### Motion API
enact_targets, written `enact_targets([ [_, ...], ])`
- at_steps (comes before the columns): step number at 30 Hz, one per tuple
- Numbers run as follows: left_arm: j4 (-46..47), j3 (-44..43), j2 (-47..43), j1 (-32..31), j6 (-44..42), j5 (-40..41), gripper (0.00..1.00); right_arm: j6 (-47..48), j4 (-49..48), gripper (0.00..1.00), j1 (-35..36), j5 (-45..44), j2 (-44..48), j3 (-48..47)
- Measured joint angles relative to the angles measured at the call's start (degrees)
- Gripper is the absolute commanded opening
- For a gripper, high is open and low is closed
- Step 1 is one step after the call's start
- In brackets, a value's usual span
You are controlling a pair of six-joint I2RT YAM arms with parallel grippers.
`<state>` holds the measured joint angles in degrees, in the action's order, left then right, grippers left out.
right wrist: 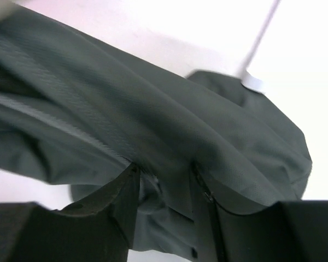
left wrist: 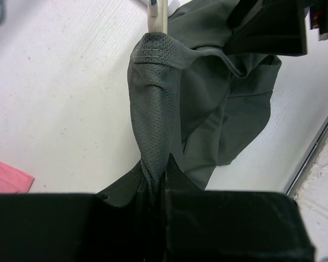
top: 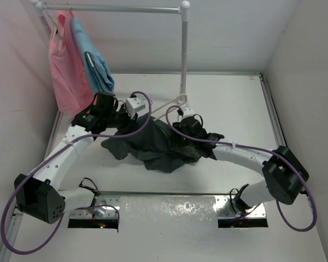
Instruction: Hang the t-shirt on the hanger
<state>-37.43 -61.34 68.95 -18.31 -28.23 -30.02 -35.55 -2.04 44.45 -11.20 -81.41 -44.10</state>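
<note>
The t-shirt (top: 153,144) lies bunched at the middle of the worktop (top: 235,103). One arm of the hanger (top: 174,103) is tucked into a stitched opening of the shirt, and the other arm's end pokes out at 1 o'clock. From 10 o'clock, the left gripper (left wrist: 157,196) is clenched on a twisted rope of the shirt, which we judge keeps that opening taut along the hanger. At 3 o'clock, the right gripper (right wrist: 164,191) straddles a fold of cloth, though we cannot tell whether it pinches. The pipe rail (top: 120,8) stands at 12 o'clock, and the pink garment (top: 63,71) and light blue garment (top: 95,65) hang near 10 o'clock.
</note>
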Motion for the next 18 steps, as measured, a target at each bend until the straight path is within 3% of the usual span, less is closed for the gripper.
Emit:
enact_targets([
  [13, 0.0, 0.0, 0.0, 0.0, -0.2, 0.0, 0.00, 2.0, 6.4, 0.23, 0.1, -10.6, -5.6, -3.7],
  [15, 0.0, 0.0, 0.0, 0.0, -0.2, -0.1, 0.00, 2.1, 6.9, 0.25, 0.1, -11.4, -5.7, -4.1],
  [16, 0.0, 0.0, 0.0, 0.0, -0.2, -0.1, 0.00, 2.1, 6.6, 0.33, 0.1, -11.3, -5.8, -4.1],
  [18, 0.0, 0.0, 0.0, 0.0, -0.2, -0.2, 0.00, 1.8, 5.1, 0.38, 0.1, -10.5, -6.5, -4.0],
])
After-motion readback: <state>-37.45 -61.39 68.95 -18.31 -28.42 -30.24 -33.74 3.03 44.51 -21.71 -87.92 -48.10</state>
